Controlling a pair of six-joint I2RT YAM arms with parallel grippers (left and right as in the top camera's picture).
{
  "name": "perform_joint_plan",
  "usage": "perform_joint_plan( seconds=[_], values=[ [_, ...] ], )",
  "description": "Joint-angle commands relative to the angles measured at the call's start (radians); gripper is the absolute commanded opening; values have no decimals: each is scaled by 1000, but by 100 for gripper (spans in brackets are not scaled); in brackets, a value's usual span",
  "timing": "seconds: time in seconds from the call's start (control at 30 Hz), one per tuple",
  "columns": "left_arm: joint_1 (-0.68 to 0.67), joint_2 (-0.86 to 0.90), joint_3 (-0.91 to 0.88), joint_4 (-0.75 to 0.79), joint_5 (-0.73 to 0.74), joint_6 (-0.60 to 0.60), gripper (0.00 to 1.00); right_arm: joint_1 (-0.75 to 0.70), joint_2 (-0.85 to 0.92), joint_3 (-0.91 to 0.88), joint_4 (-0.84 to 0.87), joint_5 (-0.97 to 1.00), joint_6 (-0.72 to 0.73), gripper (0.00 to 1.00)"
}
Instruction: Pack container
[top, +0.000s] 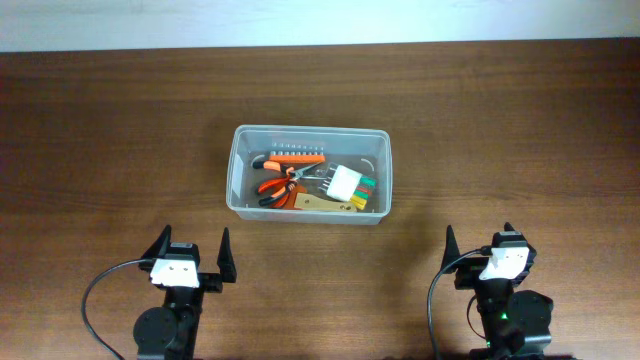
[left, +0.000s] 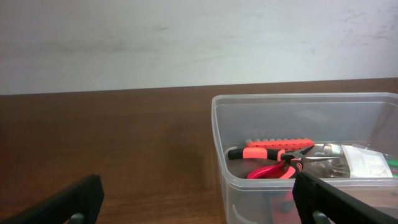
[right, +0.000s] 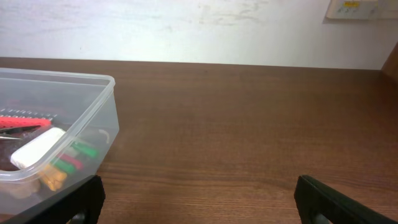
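The clear plastic container (top: 243, 205) stands at the table's middle. Inside lie orange-handled pliers (top: 277, 190), an orange bit holder (top: 296, 158) and a white block with coloured ends (top: 349, 186). The container also shows in the left wrist view (left: 249, 186) and in the right wrist view (right: 93, 118). My left gripper (top: 190, 252) is open and empty near the front edge, left of the container. My right gripper (top: 478, 243) is open and empty at the front right. In the wrist views the left jaws (left: 199, 202) and right jaws (right: 199, 199) hold nothing.
The brown wooden table (top: 520, 130) runs to a white wall at the back (right: 186, 25). Black cables loop beside both arm bases at the front edge.
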Motion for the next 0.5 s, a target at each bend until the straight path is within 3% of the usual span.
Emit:
perform_joint_plan(
  seconds=[0.0, 0.47],
  values=[
    [-3, -9, -7, 1, 11, -20, 99, 1, -10, -5, -8, 12, 11, 98],
    [-3, -9, -7, 0, 1, -42, 99, 1, -10, -5, -8, 12, 11, 99]
  ],
)
